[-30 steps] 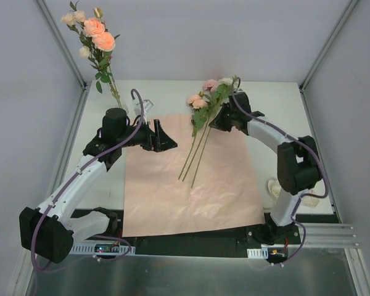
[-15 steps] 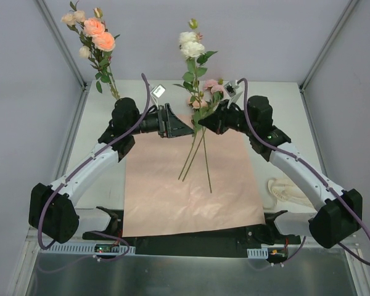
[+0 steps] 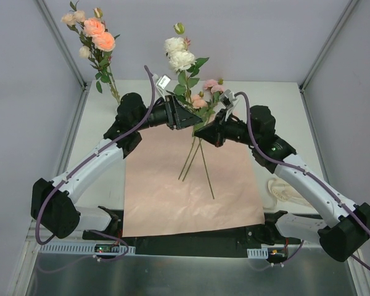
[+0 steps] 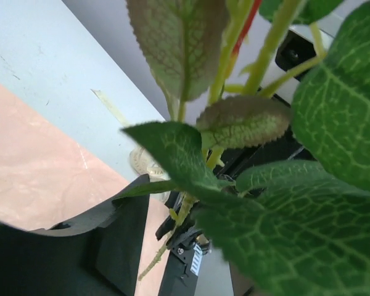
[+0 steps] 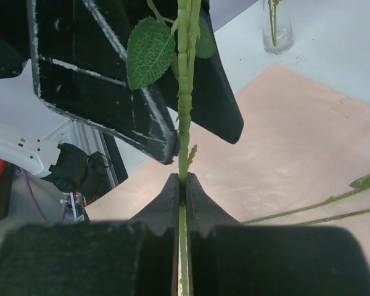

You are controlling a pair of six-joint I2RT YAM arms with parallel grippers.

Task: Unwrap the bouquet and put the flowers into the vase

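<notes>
Over the paper (image 3: 166,197) the white rose (image 3: 180,58) stands upright, its stem pinched low down by the right gripper (image 5: 183,180), whose jaws are closed tight on it. Higher on the same stem the left gripper (image 3: 191,118) has a finger on each side, jaws partly apart. I can't see them biting, and leaves crowd the gap.

It looks to me like a hand-over, and that is where it could slip. If the right lets go before the left has the stem itself, the top-heavy bloom would swing or drop. A leaf caught between the fingers would make a soft, sliding hold. If both clamp and then pull in different directions, the stem could bend.

The vase (image 5: 276,31) waits at the back left of the table. It is small and narrow, and the tall peach roses (image 3: 97,34) already stand in it. I would worry about it tipping when another long stem goes in. The left arm's wrist is close beside it too, so a careless swing could knock it.

Pink roses (image 3: 200,102) lie on the far part of the paper, their stems pointing toward the near edge, not yet in the vase. The paper is spread flat. A cream ribbon (image 3: 282,188) sits in a loose coil off its right side.

Underneath is a white table (image 3: 290,102), set in a booth of pale grey walls with metal corner posts
</notes>
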